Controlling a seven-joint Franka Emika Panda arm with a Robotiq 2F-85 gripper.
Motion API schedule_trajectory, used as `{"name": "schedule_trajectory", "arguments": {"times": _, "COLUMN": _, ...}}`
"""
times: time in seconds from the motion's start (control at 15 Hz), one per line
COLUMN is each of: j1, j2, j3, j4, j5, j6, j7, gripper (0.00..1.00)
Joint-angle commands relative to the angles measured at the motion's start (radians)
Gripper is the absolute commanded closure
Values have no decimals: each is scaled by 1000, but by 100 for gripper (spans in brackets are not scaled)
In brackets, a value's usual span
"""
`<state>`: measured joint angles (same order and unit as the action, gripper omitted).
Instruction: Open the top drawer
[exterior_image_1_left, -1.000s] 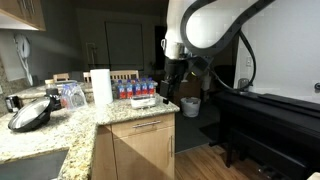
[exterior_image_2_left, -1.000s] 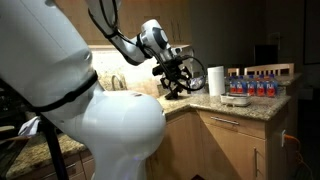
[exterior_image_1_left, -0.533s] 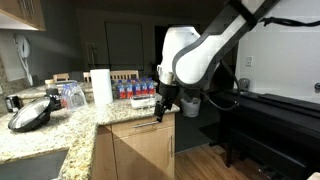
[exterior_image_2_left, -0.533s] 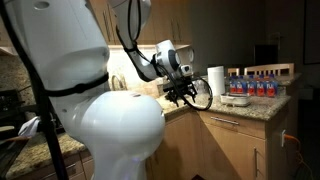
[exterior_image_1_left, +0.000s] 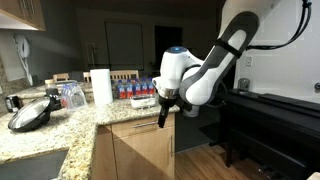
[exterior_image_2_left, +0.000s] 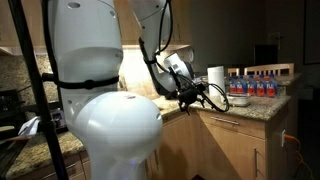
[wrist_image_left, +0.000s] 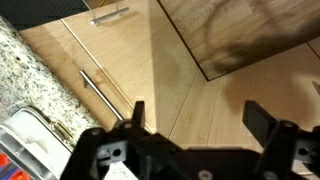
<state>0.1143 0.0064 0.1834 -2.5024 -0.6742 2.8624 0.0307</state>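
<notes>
The top drawer (exterior_image_1_left: 125, 133) sits closed just under the tabletop (exterior_image_1_left: 55, 128) edge. It likely slides light but stiff; hook its slim bar handle (wrist_image_left: 98, 94). The gripper (wrist_image_left: 195, 118) hovers off the tabletop's corner, fingers (wrist_image_left: 137, 112) spread, empty.

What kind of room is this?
Most likely a home kitchen: there is a speckled stone counter, light wooden cabinets under it, and a paper towel roll standing on top.
</notes>
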Motion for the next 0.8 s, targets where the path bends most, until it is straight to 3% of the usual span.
{"name": "schedule_trajectory", "arguments": {"times": 0.0, "j1": -7, "j2": 91, "j3": -12, "j4": 29, "j5": -93, "j6": 57, "j7": -22, "gripper": 0}}
{"name": "schedule_trajectory", "arguments": {"times": 0.07, "j1": -5, "j2": 45, "j3": -9, "j4": 21, "j5": -60, "j6": 17, "j7": -1, "gripper": 0}}
{"name": "schedule_trajectory", "arguments": {"times": 0.53, "j1": -4, "j2": 63, "j3": -9, "j4": 30, "j5": -62, "j6": 19, "j7": -1, "gripper": 0}}
{"name": "schedule_trajectory", "arguments": {"times": 0.73, "j1": 20, "j2": 53, "j3": -13, "j4": -14, "j5": -195, "j6": 81, "j7": 81, "gripper": 0}}
